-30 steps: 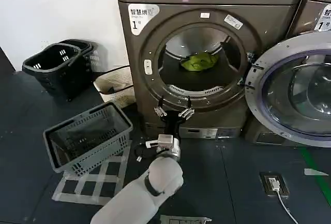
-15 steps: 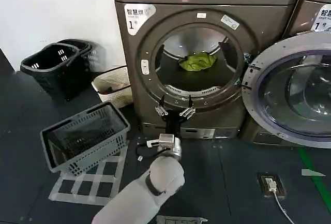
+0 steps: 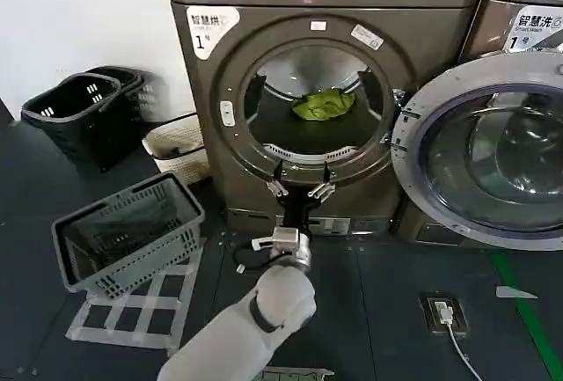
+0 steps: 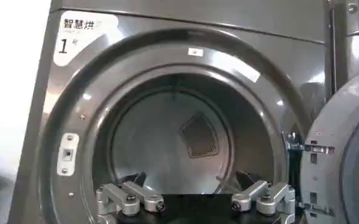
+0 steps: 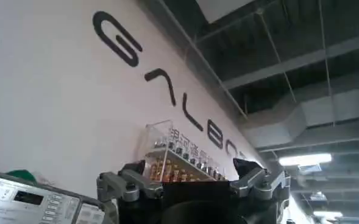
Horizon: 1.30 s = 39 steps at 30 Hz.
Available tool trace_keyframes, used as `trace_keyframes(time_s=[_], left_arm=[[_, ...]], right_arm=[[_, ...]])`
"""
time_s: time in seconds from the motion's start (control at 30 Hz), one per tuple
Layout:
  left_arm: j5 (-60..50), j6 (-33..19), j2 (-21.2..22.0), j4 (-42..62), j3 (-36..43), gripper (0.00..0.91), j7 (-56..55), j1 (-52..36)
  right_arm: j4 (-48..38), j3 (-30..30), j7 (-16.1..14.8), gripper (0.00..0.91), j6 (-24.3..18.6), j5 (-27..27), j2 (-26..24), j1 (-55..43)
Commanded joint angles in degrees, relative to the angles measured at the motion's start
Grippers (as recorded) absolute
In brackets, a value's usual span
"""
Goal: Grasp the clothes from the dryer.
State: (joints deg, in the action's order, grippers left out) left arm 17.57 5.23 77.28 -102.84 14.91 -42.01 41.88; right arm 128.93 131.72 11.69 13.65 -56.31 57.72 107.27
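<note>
The dryer [image 3: 422,38] is the dark bronze-grey machine with a white label marked "1" and an open round porthole. The clothes [image 3: 323,104], a small yellow-green bundle, lie inside the drum toward its back. My left gripper [image 3: 301,186] is open and empty, held just in front of the porthole's lower rim, below and nearer than the clothes. In the left wrist view its fingers [image 4: 130,198] spread wide before the grey drum mouth of the dryer [image 4: 167,55]. My right gripper [image 5: 191,164] is open with nothing in it, pointing up at a lettered wall and ceiling.
A silver-rimmed glass door [image 3: 413,157] stands to the right of the porthole. A grey wire basket [image 3: 132,231] sits on the floor at the left, over white tape marks. Black baskets [image 3: 75,113] and a beige basket [image 3: 176,148] stand by the wall. A socket [image 3: 440,313] lies on the floor.
The dryer, baskets and door have slid leftward in the head view and look slightly nearer. The left gripper stays open at the porthole's lower rim.
</note>
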Motion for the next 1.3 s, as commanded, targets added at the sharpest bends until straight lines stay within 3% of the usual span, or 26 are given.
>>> trace_keyframes(time_s=[0.03,1.3], left_arm=[[0.2,0.1,0.0,0.0,-0.3,0.907,0.0,-0.1],[0.4,0.2,-0.1,-0.6,-1.9,0.907,0.1,0.1]], right_arm=[[0.0,0.1,0.0,0.907,0.0,-0.2,-0.1,0.0],[0.7,0.7,-0.4,0.907,-1.0,-1.2,-0.2,0.2]])
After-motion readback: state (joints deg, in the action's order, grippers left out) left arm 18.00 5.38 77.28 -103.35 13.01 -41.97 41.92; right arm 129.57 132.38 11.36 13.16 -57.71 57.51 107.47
